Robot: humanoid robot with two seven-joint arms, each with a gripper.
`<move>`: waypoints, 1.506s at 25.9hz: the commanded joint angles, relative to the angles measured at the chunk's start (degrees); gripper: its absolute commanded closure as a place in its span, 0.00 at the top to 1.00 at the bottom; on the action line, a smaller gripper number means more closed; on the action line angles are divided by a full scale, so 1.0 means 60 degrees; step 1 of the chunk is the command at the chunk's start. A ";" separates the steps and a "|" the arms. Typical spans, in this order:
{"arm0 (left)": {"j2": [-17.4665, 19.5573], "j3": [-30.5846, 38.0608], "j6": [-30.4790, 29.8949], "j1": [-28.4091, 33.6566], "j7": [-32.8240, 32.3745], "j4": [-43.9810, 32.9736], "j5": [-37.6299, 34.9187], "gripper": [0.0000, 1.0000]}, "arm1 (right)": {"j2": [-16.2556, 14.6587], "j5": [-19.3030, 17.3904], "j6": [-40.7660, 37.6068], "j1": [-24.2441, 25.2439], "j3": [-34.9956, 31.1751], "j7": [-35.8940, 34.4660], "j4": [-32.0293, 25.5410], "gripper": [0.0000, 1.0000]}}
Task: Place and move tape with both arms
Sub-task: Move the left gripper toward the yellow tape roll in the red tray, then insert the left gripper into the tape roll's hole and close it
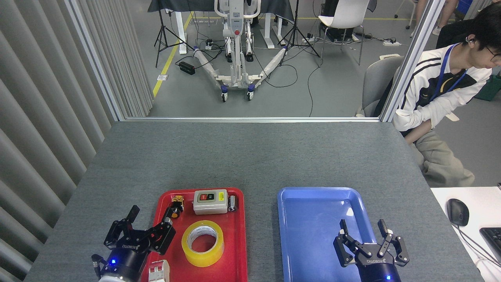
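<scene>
White lettering is showing on the black body of each gripper, reading as a brand name but too small to spell with certainty, and a blue light is glowing below each. The left black multi-fingered gripper is hovering over the 8 o'clock edge of the flat red plastic tray, its fingers spread and grasping nothing. The right black multi-fingered gripper is hanging over the 5 o'clock part of the shallow blue plastic tray, its fingers likewise released and empty. The wide roll of translucent yellow packing tape is lying flat in the red tray, its white inner core facing up, just beside the left gripper at its 3 o'clock and apart from it. At the tape's 12 o'clock a pale grey switch box is sitting with a red and a green button on its lid, their markings unreadable. A small black and yellow cylindrical part is lying at the tape's 11 o'clock, and a white and red block is resting at the tray's 7 o'clock corner. Both trays are sitting side by side on a grey felt-covered table. Beyond a glass partition, a white wheeled frame is standing on a grey floor among cables, and a seated person in a white striped jacket is at 2 o'clock.
</scene>
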 commanded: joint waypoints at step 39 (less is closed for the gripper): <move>0.2023 -0.3100 0.0485 -0.2665 -0.6167 0.1511 0.2678 0.99 | 0.0004 -0.0001 -0.0182 0.0044 -0.0004 -0.0128 0.0078 1.00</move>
